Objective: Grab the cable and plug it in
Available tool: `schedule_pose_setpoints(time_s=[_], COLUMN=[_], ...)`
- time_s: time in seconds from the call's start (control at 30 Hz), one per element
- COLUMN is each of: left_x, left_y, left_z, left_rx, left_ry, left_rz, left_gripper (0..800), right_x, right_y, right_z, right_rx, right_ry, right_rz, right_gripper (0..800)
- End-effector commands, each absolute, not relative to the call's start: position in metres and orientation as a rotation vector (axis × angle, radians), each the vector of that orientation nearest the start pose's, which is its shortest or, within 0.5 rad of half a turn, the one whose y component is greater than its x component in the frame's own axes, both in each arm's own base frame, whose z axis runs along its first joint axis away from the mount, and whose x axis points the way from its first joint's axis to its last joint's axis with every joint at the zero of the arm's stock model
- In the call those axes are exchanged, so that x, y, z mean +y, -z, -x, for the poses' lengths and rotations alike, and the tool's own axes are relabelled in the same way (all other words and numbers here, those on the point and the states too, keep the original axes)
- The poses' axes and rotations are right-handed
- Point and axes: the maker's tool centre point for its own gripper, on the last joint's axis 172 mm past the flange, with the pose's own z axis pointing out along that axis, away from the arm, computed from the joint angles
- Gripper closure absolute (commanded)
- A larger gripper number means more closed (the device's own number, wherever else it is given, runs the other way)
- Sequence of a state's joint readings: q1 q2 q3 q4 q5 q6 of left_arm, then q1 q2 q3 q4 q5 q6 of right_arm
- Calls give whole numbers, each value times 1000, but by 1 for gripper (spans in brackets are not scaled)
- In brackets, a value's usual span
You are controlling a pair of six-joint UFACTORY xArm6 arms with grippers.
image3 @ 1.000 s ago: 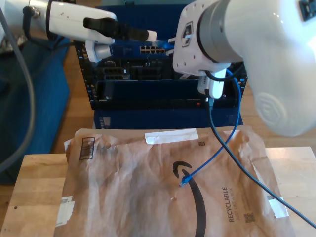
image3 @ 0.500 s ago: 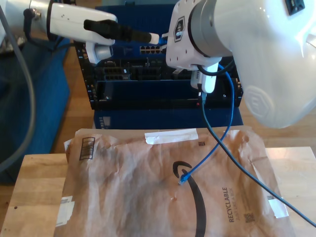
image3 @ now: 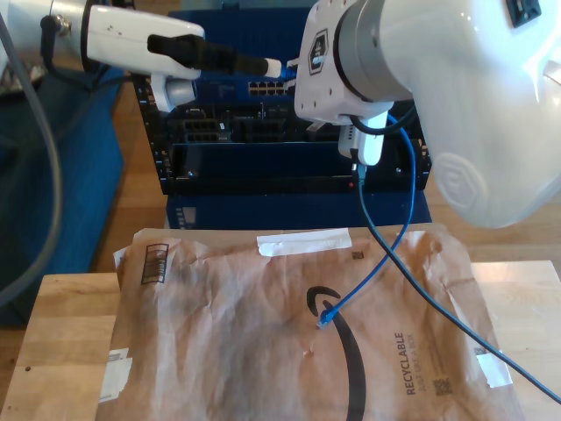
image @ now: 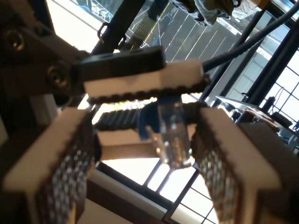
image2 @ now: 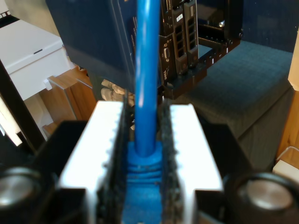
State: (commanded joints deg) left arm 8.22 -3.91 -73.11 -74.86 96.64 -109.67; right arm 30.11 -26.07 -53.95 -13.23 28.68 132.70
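The blue cable (image3: 387, 254) hangs down from behind the big white arm. Its free clear plug (image3: 324, 321) lies on the brown mailer. My second gripper (image2: 142, 116) is shut on the blue boot at the cable's (image2: 147, 70) other end. In the exterior view my first gripper (image3: 276, 67) reaches in from that view's left, level with the rack's port row. My first gripper (image: 147, 140) stands open around the clear plug (image: 173, 140), its pads (image: 65, 177) clear of it on both sides. The second arm is the big white one on the exterior view's right.
A dark rack of network gear (image3: 263, 132) stands behind the table, with a row of ports (image3: 263, 88) near its top. A brown paper mailer (image3: 263, 351) covers most of the wooden table (image3: 61, 342). A dark arm cable (image3: 456, 329) trails across the mailer.
The second arm has shifted toward the exterior view's left, closing on the first gripper's tip, and the hanging cable swung with it. In the last half second hardly anything moved.
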Motion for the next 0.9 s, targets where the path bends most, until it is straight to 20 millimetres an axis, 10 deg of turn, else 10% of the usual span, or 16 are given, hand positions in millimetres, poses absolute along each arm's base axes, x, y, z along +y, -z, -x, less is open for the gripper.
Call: schedule_pose_setpoints(time_s=[0.33, 0.9], left_x=[-200, -196], left_y=[-461, -457], left_z=[-447, -446], left_rx=[1888, 1612], left_ry=[1453, 1229], left_rz=[-1020, -1293], left_gripper=[516, 262], right_x=[254, 243], right_y=[-457, -448], right_z=[-467, -463], right_rx=[1652, 1743], right_ry=[393, 393], right_rz=[1539, 1594], right_gripper=[781, 798])
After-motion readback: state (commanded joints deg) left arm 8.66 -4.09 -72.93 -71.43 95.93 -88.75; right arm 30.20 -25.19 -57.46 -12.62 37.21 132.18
